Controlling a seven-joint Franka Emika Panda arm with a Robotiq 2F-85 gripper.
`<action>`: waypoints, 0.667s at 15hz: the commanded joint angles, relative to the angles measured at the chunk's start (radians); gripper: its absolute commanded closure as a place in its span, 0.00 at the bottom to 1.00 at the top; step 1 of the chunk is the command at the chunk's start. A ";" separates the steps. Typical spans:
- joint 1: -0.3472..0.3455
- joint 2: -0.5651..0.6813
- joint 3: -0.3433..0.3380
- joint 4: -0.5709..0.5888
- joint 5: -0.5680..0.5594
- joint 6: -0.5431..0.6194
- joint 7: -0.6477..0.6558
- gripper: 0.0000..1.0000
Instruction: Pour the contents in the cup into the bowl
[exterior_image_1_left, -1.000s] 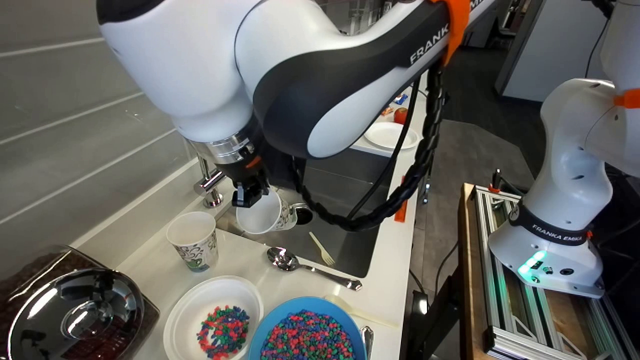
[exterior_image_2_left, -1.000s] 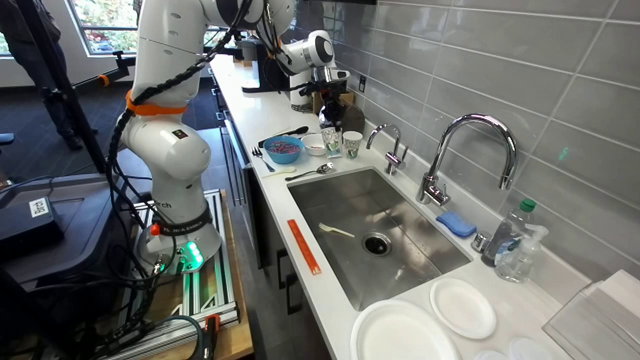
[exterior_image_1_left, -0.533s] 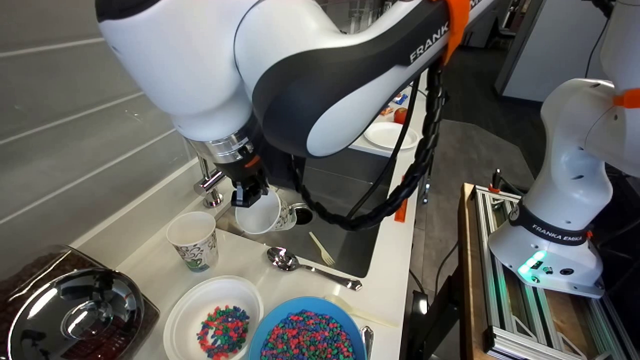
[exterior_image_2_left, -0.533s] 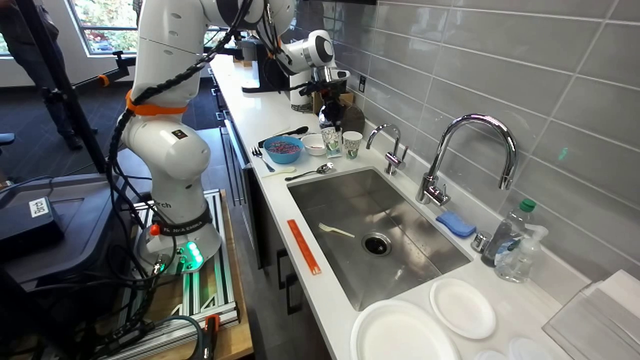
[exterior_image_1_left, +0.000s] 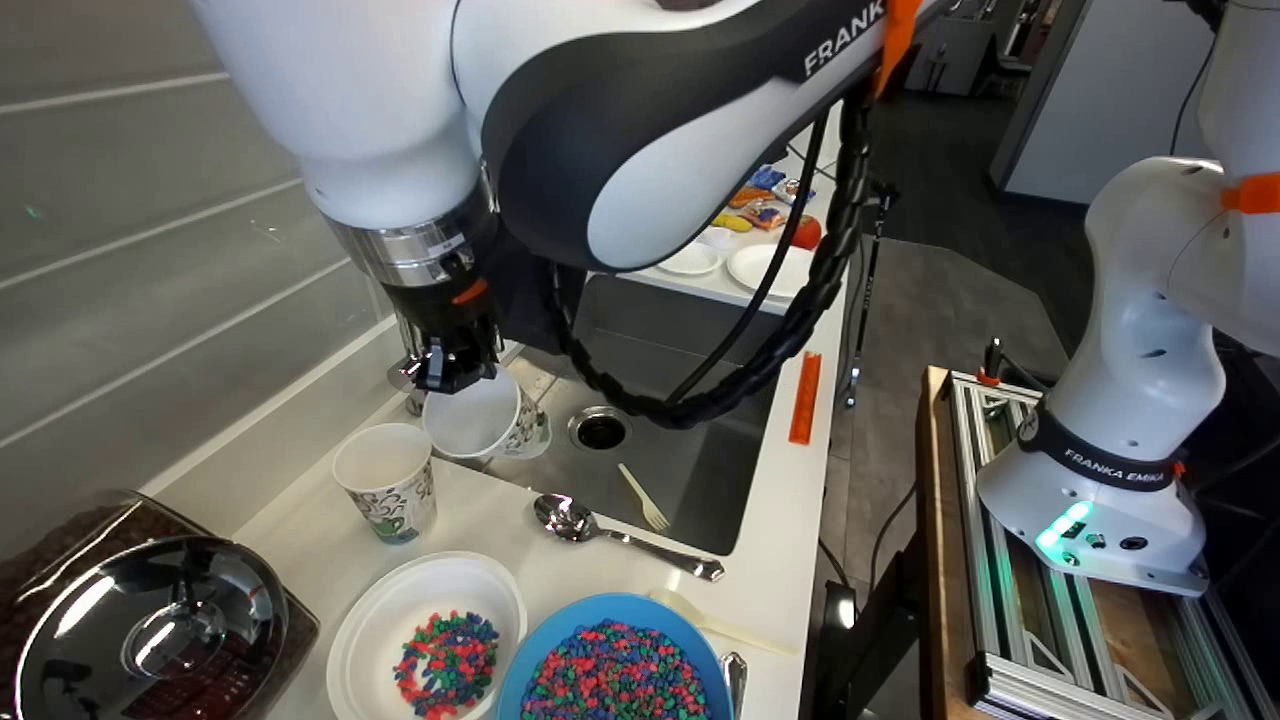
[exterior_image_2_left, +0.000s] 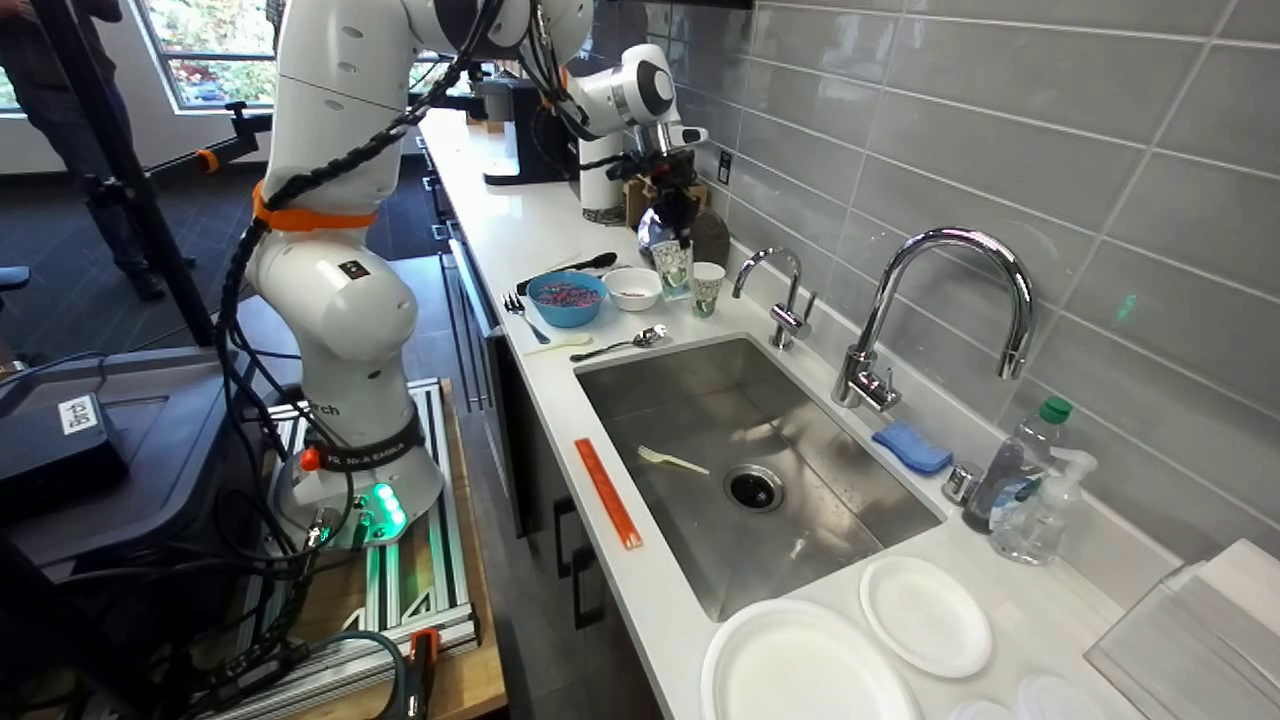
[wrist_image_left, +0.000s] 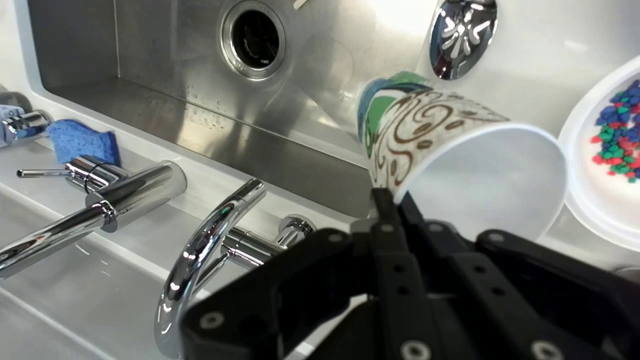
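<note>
The cup (wrist_image_left: 430, 130), white inside with a brown and green print outside, hangs tilted from my gripper (wrist_image_left: 397, 194). Its fingers pinch the wall at the rim. In an exterior view its mouth (exterior_image_1_left: 470, 415) faces the camera; no pebbles show on the inside wall, and its bottom is hidden. A similar printed cup (exterior_image_2_left: 707, 290) stands upright close by on the counter. The white bowl (exterior_image_1_left: 350, 610) holds a small ring of red, green and blue pebbles, and its edge (wrist_image_left: 580, 200) shows right of the held cup in the wrist view.
Beside the white bowl is a blue bowl (exterior_image_1_left: 520, 655) full of pebbles. A steel spoon (exterior_image_1_left: 565, 518) lies near the sink (exterior_image_1_left: 690, 500). A glass jar with a shiny lid (exterior_image_1_left: 150, 620) occupies the corner. A small faucet (exterior_image_2_left: 795, 275) rises by the wall near the cups.
Over the last half second my gripper and the held cup have risen and shifted left in an exterior view, nearer the standing cup. Before that, they stayed almost still. The grip is unchanged.
</note>
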 joint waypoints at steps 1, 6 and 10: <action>-0.031 -0.009 0.017 -0.007 0.034 0.068 0.006 0.99; -0.052 -0.005 0.010 -0.012 0.058 0.147 0.012 0.99; -0.074 -0.032 0.008 -0.038 0.108 0.176 0.017 0.99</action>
